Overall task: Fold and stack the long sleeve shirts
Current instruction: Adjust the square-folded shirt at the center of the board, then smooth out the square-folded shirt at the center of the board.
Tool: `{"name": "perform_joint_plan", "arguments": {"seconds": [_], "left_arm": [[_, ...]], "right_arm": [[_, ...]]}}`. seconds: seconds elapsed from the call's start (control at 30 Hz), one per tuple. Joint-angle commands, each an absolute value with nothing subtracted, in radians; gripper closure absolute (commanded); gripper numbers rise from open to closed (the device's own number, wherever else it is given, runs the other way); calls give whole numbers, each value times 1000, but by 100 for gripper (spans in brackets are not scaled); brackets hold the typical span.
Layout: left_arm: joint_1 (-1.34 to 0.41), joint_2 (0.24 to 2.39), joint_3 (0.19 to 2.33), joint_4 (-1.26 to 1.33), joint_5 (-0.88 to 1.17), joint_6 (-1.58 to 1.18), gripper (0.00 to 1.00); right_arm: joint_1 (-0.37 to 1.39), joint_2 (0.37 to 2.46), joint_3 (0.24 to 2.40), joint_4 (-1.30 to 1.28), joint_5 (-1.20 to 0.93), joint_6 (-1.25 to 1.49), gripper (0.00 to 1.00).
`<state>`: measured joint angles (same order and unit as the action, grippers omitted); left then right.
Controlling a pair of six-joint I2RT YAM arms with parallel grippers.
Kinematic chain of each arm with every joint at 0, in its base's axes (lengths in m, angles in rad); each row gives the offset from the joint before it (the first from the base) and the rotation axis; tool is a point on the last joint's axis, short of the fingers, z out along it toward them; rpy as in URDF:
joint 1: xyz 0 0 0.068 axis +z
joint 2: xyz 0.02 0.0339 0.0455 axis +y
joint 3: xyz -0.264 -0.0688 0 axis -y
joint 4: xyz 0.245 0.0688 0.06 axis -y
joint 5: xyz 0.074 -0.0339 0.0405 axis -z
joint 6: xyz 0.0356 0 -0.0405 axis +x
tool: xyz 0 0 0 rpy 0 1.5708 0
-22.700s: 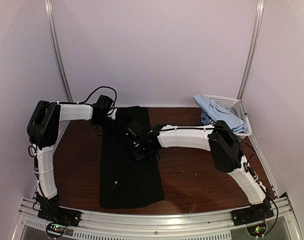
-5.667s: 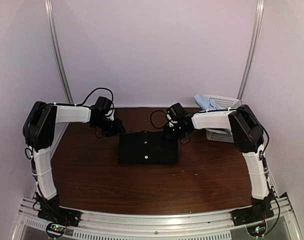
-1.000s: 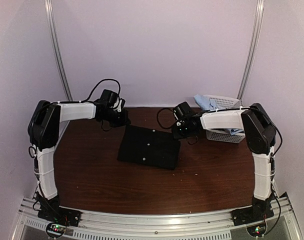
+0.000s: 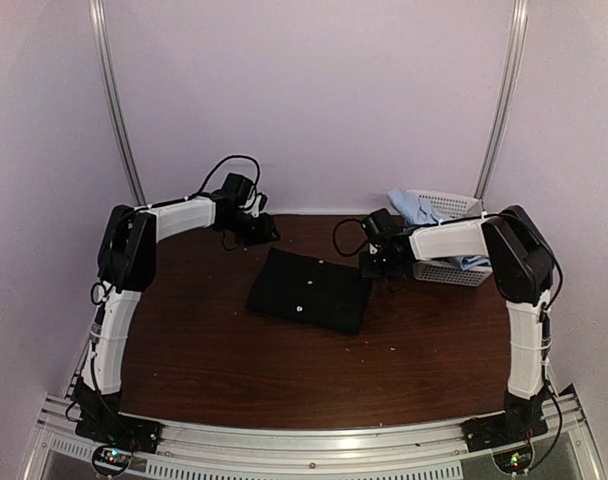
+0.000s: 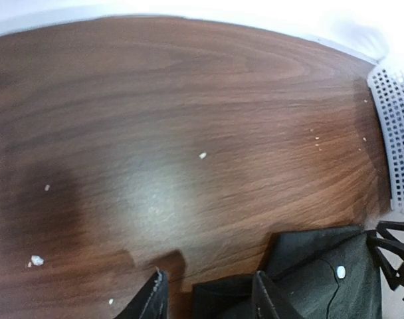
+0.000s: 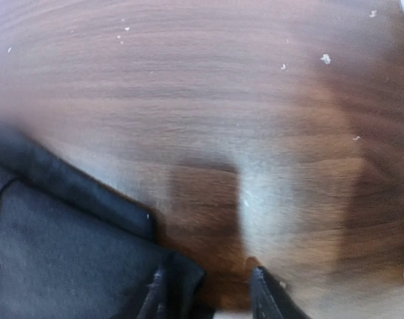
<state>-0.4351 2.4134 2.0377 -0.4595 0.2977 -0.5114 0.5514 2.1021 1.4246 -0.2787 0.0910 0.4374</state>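
While left jaws and right jaws both stand spread, pinching nothing, the folded black shirt (image 4: 311,290) lies on the desk (image 4: 204,360), a far corner beneath each pair. Bare wood ahead of both; basket (image 4: 454,203) beside right jaws. Shirt: slanted rectangle, pale buttons showing.

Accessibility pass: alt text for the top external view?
A folded black shirt lies askew on the dark wooden table, the left gripper and right gripper near its two far corners. A white lattice basket at the far right holds a pale blue shirt.
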Motion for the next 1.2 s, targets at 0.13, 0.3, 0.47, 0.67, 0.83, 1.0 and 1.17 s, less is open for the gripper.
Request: {"name": "perform_joint_plan", "arguments": {"seconds": [0.13,0.3,0.47,0.67,0.83,1.0,1.17], "left_arm": [[-371,2160,1741,-443,324,-480,45],[-371,2083,1626,-395,386,-447,45],[-422,2127,1703,-377,451,-411,51],[-466,2301,1871,-398,458,-440,63],[-480,2436,2005,-436,408,-470,66],[-477,2540,2113,-485,343,-507,65],[-448,2568,2154,-495,330,-538,62]], "right_arm": [[678,1946,1497,-424,231,423,52],[771,1947,1470,-425,196,445,58],[825,1951,1387,-404,168,495,64],[832,1929,1187,-314,113,543,68],[836,1899,1067,-253,102,558,66],[836,1892,1026,-218,101,537,65],[822,1886,1018,-203,116,484,59]]}}
